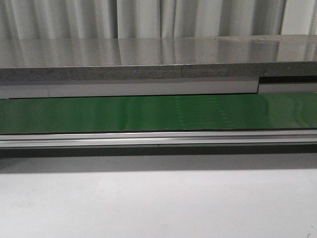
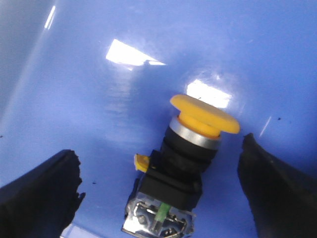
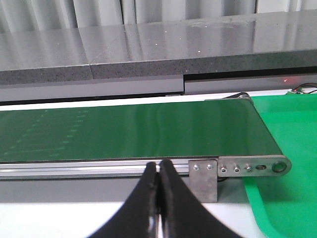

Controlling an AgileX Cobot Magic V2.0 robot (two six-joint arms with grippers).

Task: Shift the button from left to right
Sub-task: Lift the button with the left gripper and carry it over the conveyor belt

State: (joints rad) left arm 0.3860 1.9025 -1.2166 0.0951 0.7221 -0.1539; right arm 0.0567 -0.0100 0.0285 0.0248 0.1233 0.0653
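On blue bin floor (image 2: 74, 74), between wide-spread fingers (image 2: 39, 193) of left gripper (image 2: 163, 193): button (image 2: 185, 163), lying tilted. Probably light, rigid, slick cap; best pinched across black body (flatter sides). Right gripper (image 3: 159, 198) pressed closed, empty, near conveyor belt (image 3: 124, 131).
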